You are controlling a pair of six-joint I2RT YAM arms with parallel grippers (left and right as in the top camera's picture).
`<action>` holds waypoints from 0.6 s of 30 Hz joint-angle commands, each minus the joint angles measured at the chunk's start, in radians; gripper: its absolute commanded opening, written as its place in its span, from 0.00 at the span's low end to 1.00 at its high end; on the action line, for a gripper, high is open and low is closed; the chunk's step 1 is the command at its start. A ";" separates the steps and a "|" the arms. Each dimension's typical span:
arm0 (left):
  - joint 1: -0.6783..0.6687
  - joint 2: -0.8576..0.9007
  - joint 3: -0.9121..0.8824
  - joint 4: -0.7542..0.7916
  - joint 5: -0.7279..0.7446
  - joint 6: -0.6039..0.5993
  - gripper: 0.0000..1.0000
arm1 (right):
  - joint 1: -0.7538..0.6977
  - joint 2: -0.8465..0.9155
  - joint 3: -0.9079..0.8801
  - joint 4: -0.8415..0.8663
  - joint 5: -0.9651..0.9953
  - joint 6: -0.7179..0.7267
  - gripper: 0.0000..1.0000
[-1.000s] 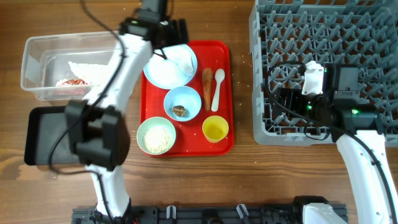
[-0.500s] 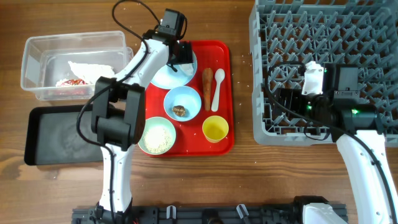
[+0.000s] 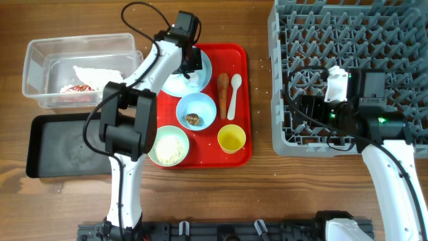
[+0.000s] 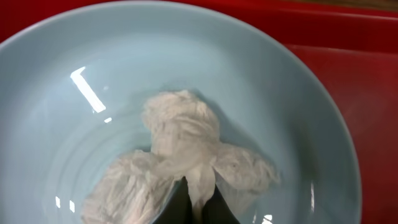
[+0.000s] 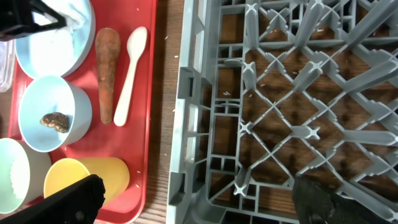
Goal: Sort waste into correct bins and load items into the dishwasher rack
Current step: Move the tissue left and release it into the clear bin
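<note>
The left gripper (image 4: 199, 198) is shut tight. It pinches the crumpled white napkin (image 4: 186, 140) in the middle. The napkin lies right under this gripper, on the round pale-blue plate (image 4: 74, 124). The plate sits on a flat red tray (image 3: 239, 67).

Just beside this gripper, closer to the robot, is a small bowl (image 3: 196, 110) with the brown food lump (image 3: 194, 119) in it. Farther the same way is the other bowl (image 3: 168, 146), with the white rice grains in it. To the gripper's right, the carrot stick (image 3: 223, 87) and the white spoon (image 3: 234, 94) lie side by side. The yellow cup (image 3: 231, 138) stands past them, closer to the robot.

Well off to this gripper's left is the clear tub (image 3: 40, 67), with the red-and-white wrapper (image 3: 77, 88) inside. The black tray (image 3: 60, 144) lies beside the tub.

The right gripper (image 5: 199, 208) is wide open and holds nothing. It hangs over the left edge of the big grey rack (image 3: 374, 40) on the table (image 3: 261, 194).
</note>
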 commanded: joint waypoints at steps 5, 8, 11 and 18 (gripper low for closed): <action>0.069 -0.313 0.143 -0.109 0.014 -0.040 0.04 | 0.006 0.006 0.010 0.003 -0.010 0.011 1.00; 0.117 -0.380 0.143 -0.172 -0.077 -0.040 0.04 | 0.006 0.006 0.010 0.006 -0.010 0.011 1.00; 0.183 -0.388 0.141 -0.263 -0.172 -0.040 0.04 | 0.006 0.006 0.010 0.010 -0.010 0.010 1.00; 0.346 -0.298 0.055 -0.304 -0.183 -0.043 0.38 | 0.006 0.006 0.010 0.019 -0.010 0.030 1.00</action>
